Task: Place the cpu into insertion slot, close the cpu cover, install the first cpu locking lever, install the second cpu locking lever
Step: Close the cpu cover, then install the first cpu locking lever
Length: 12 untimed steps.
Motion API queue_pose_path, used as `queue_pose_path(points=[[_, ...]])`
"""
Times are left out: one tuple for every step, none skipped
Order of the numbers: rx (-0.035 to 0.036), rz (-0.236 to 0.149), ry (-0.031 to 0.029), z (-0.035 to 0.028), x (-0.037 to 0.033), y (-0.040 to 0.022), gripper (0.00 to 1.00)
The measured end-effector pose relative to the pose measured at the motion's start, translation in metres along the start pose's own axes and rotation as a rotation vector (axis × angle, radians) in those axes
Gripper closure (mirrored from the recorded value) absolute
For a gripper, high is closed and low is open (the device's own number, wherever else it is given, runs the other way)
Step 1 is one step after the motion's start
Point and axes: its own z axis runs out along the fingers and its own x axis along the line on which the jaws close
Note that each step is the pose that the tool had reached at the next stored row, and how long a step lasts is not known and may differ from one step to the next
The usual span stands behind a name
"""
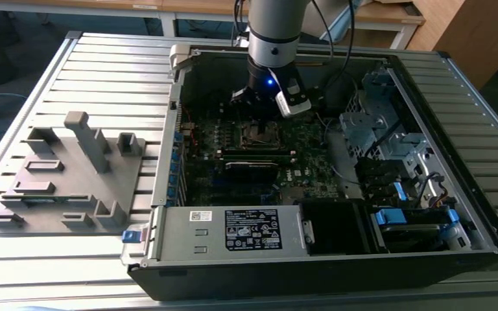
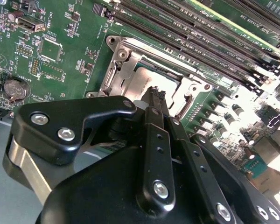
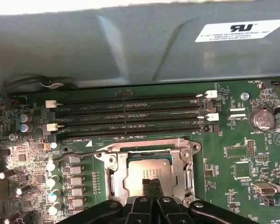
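A: Where is the pincer?
B: The gripper (image 3: 151,182), fingers drawn narrow, empty, sits over the cpu (image 3: 140,169), seated in the insertion slot (image 3: 144,153), clear of the circuit board's (image 3: 224,135) edges.
A: Risk?
B: Off-centre pressure might tilt the chip, bending pins.

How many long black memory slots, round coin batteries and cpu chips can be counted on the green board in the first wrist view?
memory slots: 4
coin battery: 1
cpu: 1
Total: 6
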Motion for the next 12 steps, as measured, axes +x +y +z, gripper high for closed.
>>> queue_pose_path(points=[[0.0,0.0,0.0,-0.0001,0.0,0.0,0.89],[0.0,0.0,0.0,-0.0001,0.0,0.0,0.89],[0.0001,0.0,0.0,-0.0012,0.0,0.0,0.89],[0.0,0.0,0.0,-0.0023,0.0,0.0,0.89],[0.0,0.0,0.0,-0.0024,0.0,0.0,0.89],[0.0,0.0,0.0,-0.0024,0.0,0.0,0.89],[0.0,0.0,0.0,-0.0025,0.0,0.0,0.89],[0.0,0.0,0.0,-0.0026,0.0,0.0,0.89],[0.0,0.0,0.0,-0.0026,-0.0001,0.0,0.89],[0.0,0.0,0.0,-0.0028,-0.0001,0.0,0.89],[0.0,0.0,0.0,-0.003,0.0,0.0,0.89],[0.0,0.0,0.0,-0.003,0.0,0.0,0.89]])
